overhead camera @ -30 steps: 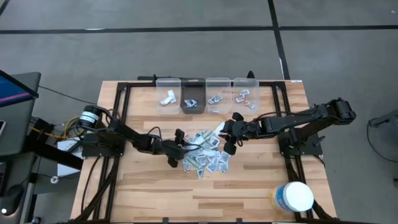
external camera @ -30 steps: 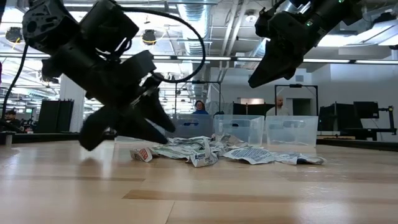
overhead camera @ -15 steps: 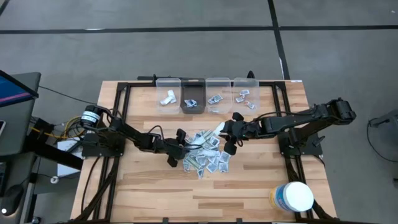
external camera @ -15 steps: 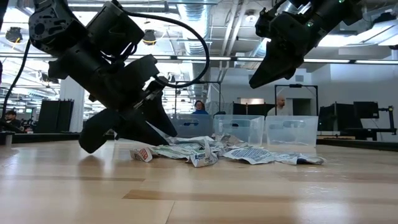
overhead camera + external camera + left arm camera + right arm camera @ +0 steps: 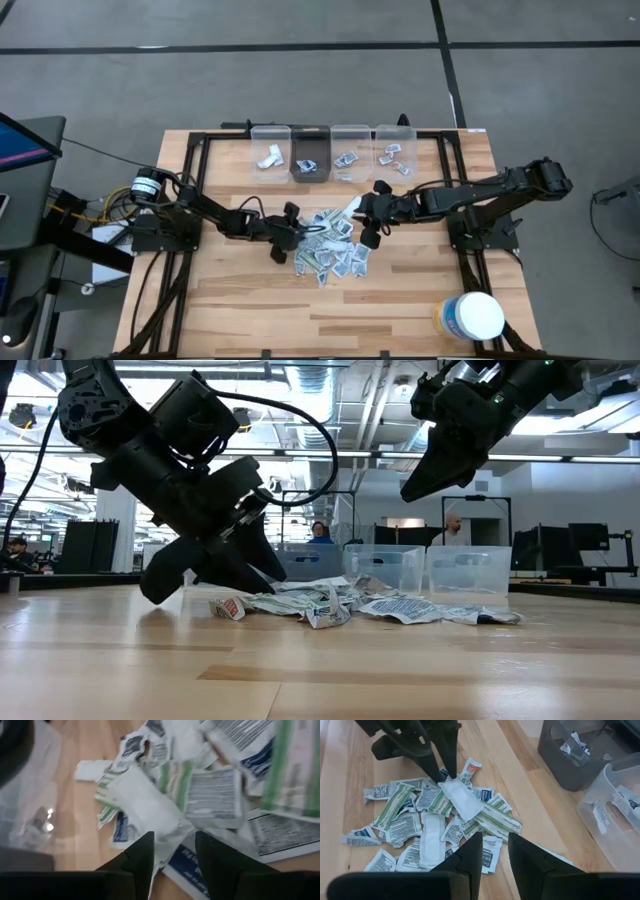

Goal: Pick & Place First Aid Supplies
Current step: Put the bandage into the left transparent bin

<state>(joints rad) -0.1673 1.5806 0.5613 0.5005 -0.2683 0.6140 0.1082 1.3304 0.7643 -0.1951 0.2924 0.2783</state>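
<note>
Left gripper point(image 5: 446, 774) edged further into packet pile point(image 5: 330, 250), jaws part open at white packet point(image 5: 461, 802); right gripper point(image 5: 372, 215) above, jaws slightly spread, empty. Risk: thin corner hold slips.

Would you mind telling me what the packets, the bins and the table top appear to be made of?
Packets: likely matte paper, white with green, blue or red print; they crease and crumple in the pile.
Bins: three look like clear glossy plastic, since contents and table show through; one bin is dark grey, probably plastic too.
Table: pale wood, visible plank seams and grain, with a slight sheen.
</note>
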